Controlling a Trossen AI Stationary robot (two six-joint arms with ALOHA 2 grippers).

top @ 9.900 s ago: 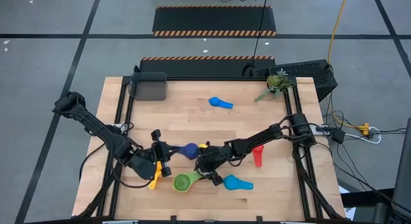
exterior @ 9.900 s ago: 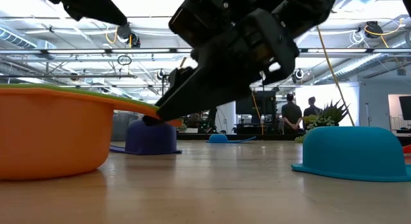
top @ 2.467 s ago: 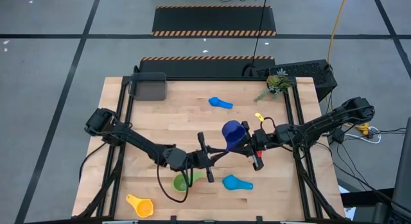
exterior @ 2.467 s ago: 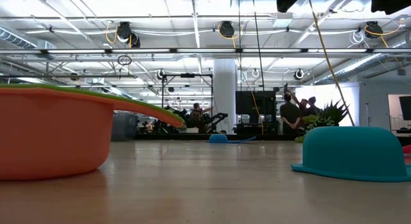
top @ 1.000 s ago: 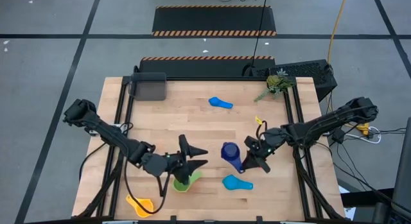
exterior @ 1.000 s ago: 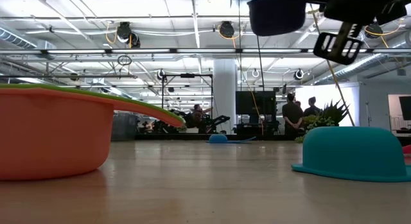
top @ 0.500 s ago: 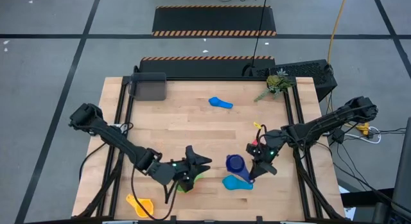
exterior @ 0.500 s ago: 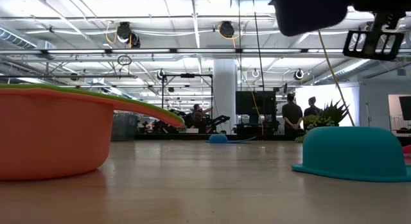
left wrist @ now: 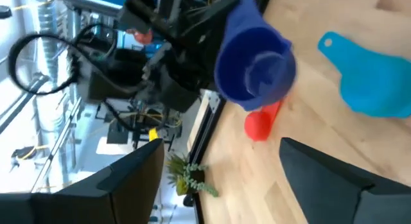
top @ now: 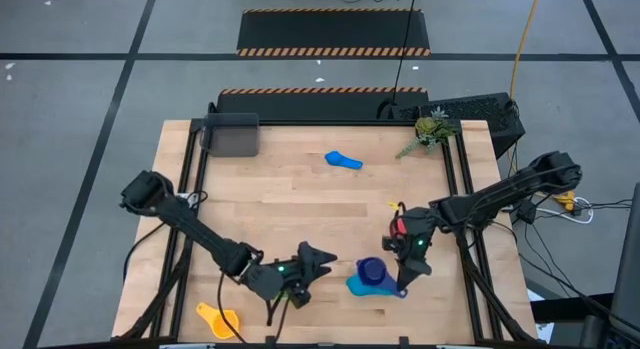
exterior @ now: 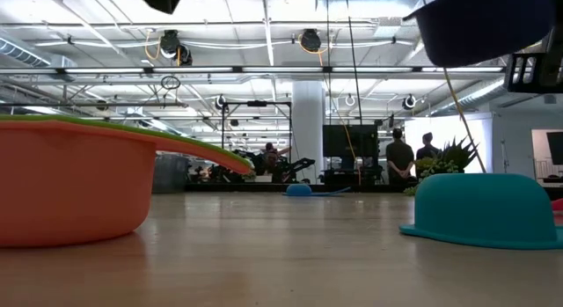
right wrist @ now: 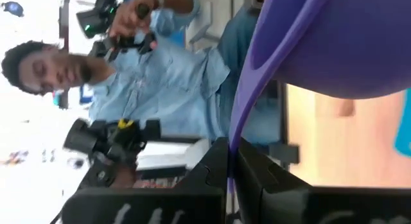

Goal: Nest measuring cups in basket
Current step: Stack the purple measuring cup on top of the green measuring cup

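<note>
Right pincer [top: 403, 274] pinches dark blue cup [top: 371, 270] by its handle above light blue cup [top: 358, 285]. Left pincer [top: 318, 264] spread at 9 o'clock. Centre rims before release.

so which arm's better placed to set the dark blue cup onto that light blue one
The right. Its gripper already holds the dark blue cup in the air directly over the light blue cup lying upside down on the table. The left gripper, open and empty, hovers beside them.
</note>
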